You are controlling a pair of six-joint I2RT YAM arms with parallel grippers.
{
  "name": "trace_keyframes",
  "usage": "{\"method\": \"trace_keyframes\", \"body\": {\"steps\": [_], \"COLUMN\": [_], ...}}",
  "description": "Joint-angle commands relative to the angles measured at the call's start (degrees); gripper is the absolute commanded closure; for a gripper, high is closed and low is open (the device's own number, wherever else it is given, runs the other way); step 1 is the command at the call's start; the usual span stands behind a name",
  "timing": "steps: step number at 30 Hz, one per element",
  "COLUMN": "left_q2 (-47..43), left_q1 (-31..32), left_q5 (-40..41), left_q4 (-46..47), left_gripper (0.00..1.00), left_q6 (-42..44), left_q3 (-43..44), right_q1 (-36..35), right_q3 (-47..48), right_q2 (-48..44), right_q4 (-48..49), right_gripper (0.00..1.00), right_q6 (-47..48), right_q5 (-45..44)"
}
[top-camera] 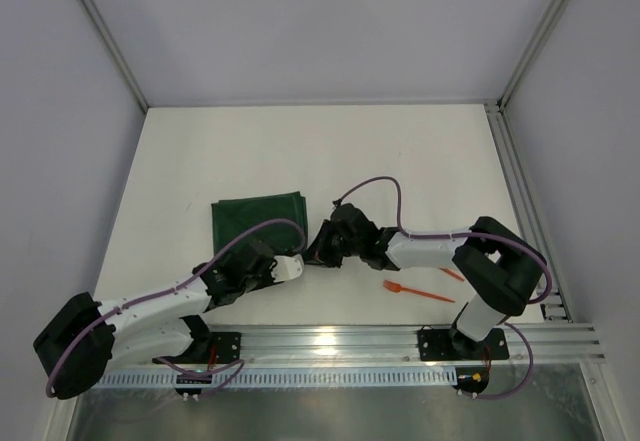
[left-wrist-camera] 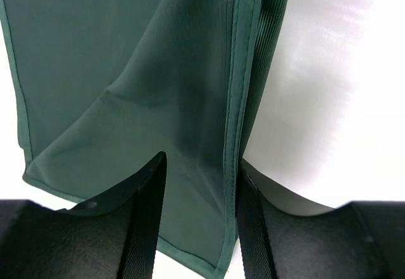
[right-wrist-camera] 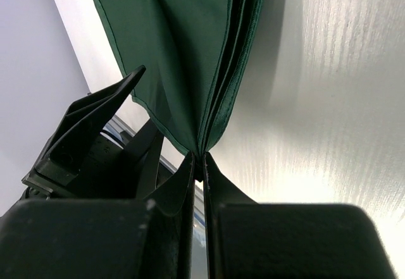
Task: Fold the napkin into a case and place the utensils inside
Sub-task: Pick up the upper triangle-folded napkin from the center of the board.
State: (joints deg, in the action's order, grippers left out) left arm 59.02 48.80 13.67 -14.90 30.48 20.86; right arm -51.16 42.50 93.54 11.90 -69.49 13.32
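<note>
Pinching the stacked layers at one corner, your right gripper (right-wrist-camera: 202, 160) has its fingers pressed together on the dark green napkin (right-wrist-camera: 183, 51). From the tips the cloth fans away toward twelve o'clock in the right wrist view. Your left gripper (left-wrist-camera: 201, 165) stands with its jaws apart. A flap of the cloth lies in the gap between them, its hem running just beside the right-hand finger, and nothing there is squeezed.

From above, you can see the two grippers close together at the napkin's five o'clock corner. The left arm reaches in from eight o'clock and the right arm from three o'clock. The napkin lies folded into a rough rectangle on the white table (top-camera: 200, 161), near its middle.

The utensils are apart from the cloth. The orange fork (top-camera: 420, 293) lies at four o'clock of the right gripper, and a second orange piece (top-camera: 452, 274) shows just beside the right arm, partly hidden by it.
</note>
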Motion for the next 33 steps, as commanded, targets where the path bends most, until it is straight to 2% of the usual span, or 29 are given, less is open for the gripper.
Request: {"method": "trace_keyframes", "body": {"steps": [1,4,5,7,8,10,11,15,16,19,23,33], "left_q2": [-0.84,-1.37,-1.46,-1.37,-1.19,-1.02,-0.93,-0.93,-1.02,-0.93,-0.93,-0.58], "left_q1": [-0.02,-0.02,-0.1,-0.02,-0.02,-0.02,-0.02,-0.02,-0.02,-0.1,-0.02,-0.02], "left_q5": [2.23,2.24,1.98,0.75,0.57,0.57,0.57,0.3,0.22,-0.05,-0.49,-1.63], "left_q4": [-2.33,-2.33,-2.77,-3.21,-3.3,-3.3,-3.38,-4.52,-4.79,-5.41,-5.85,-6.02], "left_gripper": [0.53,0.6,0.67,0.75,0.86,0.99,1.0,1.0,1.0,1.0,1.0,1.0], "left_q6": [-0.33,-0.42,-0.51,-0.68,-0.77,-0.77,-0.77,-0.86,-0.86,-0.86,-0.86,-1.56], "left_q3": [-1.7,-1.35,-1.26,-0.65,-0.39,0.14,0.4,1.99,2.51,3.13,3.48,3.48], "right_q1": [0.35,0.44,0.53,0.44,0.53,0.44,0.44,0.53,0.53,0.53,0.36,-1.49], "right_q3": [0.21,0.39,0.39,0.39,0.39,0.04,-0.22,-2.94,-4.08,-5.41,-6.03,-7.44], "right_q2": [-2.57,-2.22,-2.22,-2.22,-2.13,-2.22,-2.22,-2.13,-2.04,-1.08,0.77,4.54], "right_q4": [0.67,0.23,0.14,-0.12,-0.21,-0.56,-0.48,3.99,4.79,8.04,11.91,19.65], "right_gripper": [0.96,0.96,0.96,0.96,0.96,0.89,0.88,0.68,0.59,0.45,0.41,0.4], "right_q6": [0.23,0.76,0.85,1.73,2.08,2.61,2.7,1.47,0.6,-0.64,-2.22,-9.86], "right_q5": [0.21,0.3,0.21,-0.05,-0.14,-0.31,-0.4,-0.4,-0.49,-0.4,-0.84,-3.92]}}
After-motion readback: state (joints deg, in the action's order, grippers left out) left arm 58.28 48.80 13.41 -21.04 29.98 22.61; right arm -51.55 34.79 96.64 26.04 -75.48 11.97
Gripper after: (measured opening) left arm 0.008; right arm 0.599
